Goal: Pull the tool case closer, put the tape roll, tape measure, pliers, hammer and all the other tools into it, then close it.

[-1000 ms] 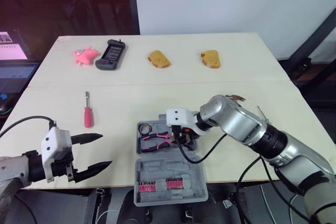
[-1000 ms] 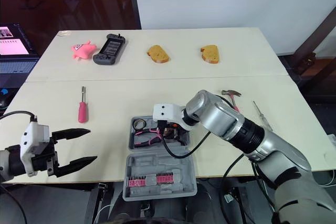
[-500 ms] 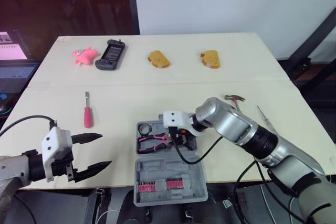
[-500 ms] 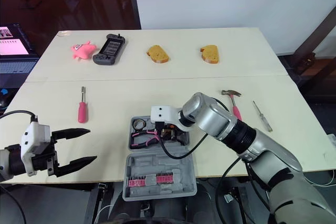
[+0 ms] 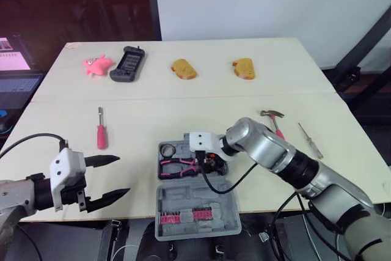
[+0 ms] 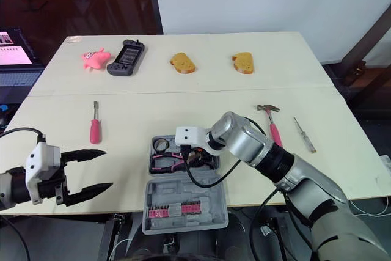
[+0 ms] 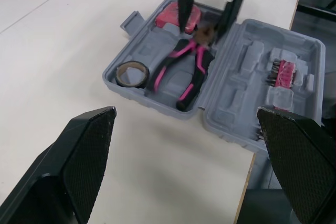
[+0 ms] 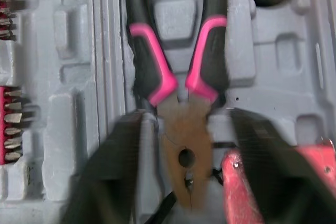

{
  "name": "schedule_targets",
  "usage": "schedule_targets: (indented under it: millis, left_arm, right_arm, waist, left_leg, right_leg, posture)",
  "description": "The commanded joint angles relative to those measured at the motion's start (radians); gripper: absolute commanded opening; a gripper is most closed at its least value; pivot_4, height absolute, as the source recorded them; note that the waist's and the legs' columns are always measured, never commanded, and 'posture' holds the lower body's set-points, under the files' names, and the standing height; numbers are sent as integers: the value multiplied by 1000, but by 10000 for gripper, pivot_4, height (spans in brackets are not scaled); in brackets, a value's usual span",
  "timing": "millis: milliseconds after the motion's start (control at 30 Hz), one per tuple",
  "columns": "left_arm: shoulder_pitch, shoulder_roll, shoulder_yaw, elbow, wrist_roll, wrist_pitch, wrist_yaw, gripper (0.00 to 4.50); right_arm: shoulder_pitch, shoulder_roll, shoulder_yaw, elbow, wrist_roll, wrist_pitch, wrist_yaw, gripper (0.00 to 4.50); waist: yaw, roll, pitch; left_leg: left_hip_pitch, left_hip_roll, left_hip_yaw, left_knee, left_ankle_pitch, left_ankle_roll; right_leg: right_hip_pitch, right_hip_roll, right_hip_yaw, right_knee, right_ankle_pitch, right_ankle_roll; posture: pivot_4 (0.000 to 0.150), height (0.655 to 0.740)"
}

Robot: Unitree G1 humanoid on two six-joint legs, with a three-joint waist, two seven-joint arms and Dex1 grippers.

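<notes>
Table [image 5: 183, 108] otherwise unchanged. Pliers [image 5: 178, 164] now seated in tool case [image 5: 164, 195], right gripper [image 7: 202, 27] spread open astride their head (release judged complete). Hammer [image 5: 273, 118], at 2 o'clock, still outstanding.

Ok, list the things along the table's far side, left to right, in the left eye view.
pink toy → black handheld device → brown bread-like piece → second brown bread-like piece

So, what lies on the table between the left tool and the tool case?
Nothing: the table is bare between the open left tool and the tool case. The left wrist view shows this most clearly.
</notes>
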Motion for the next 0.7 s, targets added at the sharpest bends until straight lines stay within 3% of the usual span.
schedule_targets:
  millis: [33, 100, 233, 433, 700]
  left_arm:
    - [-9, 7, -4, -4, 1, -16, -7, 45000]
    - [-14, 2, -16, -8, 1, -16, -5, 45000]
    - [-27, -8, -48, -1, 8, -24, 1, 45000]
    - [-54, -5, -73, 14, 9, -28, -3, 45000]
    - [-75, 1, -92, 15, 8, -22, -12, 45000]
  right_arm:
    - [-1, -12, -100, -47, 39, -19, 17, 39300]
    - [18, -13, -153, -74, 76, -24, 24, 39300]
    - [155, 7, -299, -158, 121, -227, -46, 39300]
    - [190, 34, -326, -140, 171, -149, -54, 39300]
    - [247, 86, -305, 25, 122, -279, -95, 728]
  waist:
    - [3, 0, 0]
    - [4, 0, 0]
    - [4, 0, 0]
    - [2, 0, 0]
    - [3, 0, 0]
  left_leg:
    - [0, 0, 0, 0, 0, 0]
    - [0, 0, 0, 0, 0, 0]
    - [0, 0, 0, 0, 0, 0]
    - [0, 0, 0, 0, 0, -1]
    - [0, 0, 1, 0, 0, 0]
  right_leg:
    - [0, 0, 0, 0, 0, 0]
    - [0, 0, 0, 0, 0, 0]
    - [1, 0, -1, -1, 0, 0]
    - [1, 0, -1, 0, 0, 0]
    - [1, 0, -1, -1, 0, 0]
  posture:
    - [1500, 7188]
    - [1500, 7188]
    - [1500, 7188]
    - [1500, 7188]
    - [1500, 7188]
